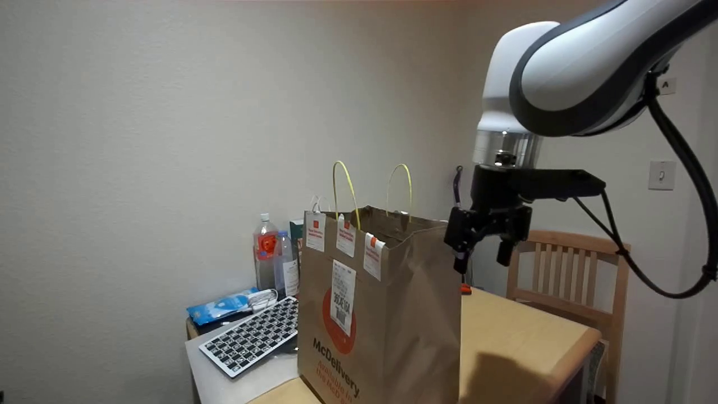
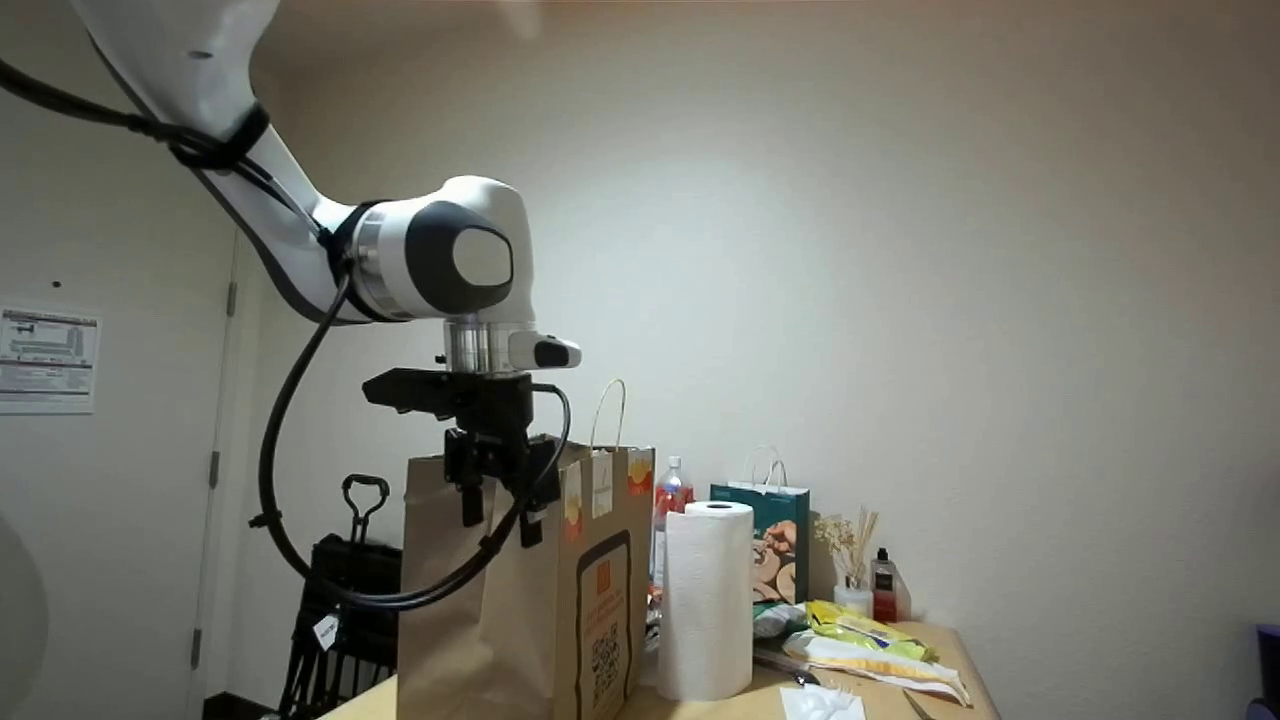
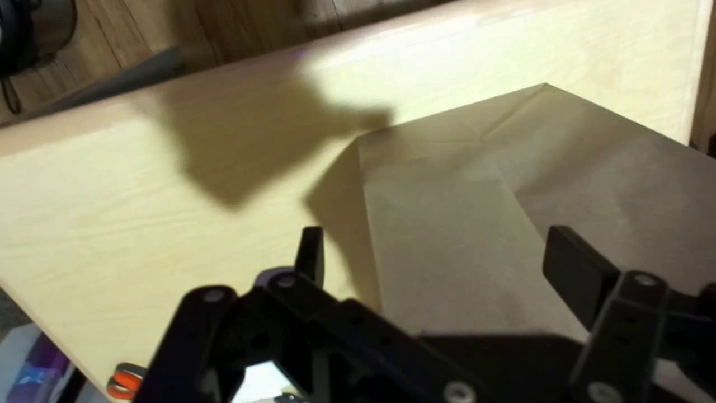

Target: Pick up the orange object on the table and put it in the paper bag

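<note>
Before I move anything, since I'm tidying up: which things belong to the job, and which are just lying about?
For the job:
tall brown paper bag
light tan wooden table
small reddish-orange object, probably the target

Lying about:
white cylindrical paper-towel roll
flat black-and-white keyboard
green handled bag

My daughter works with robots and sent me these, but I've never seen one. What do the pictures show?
This is a robot arm with a black gripper, above a wooden table. Two pictures are taken from outside the robot; the third looks down from its wrist. On the table stand a tall brown paper bag and a roll of paper towels. In the wrist view, a small orange object lies near the table's edge. The gripper is open and holds nothing.
</note>
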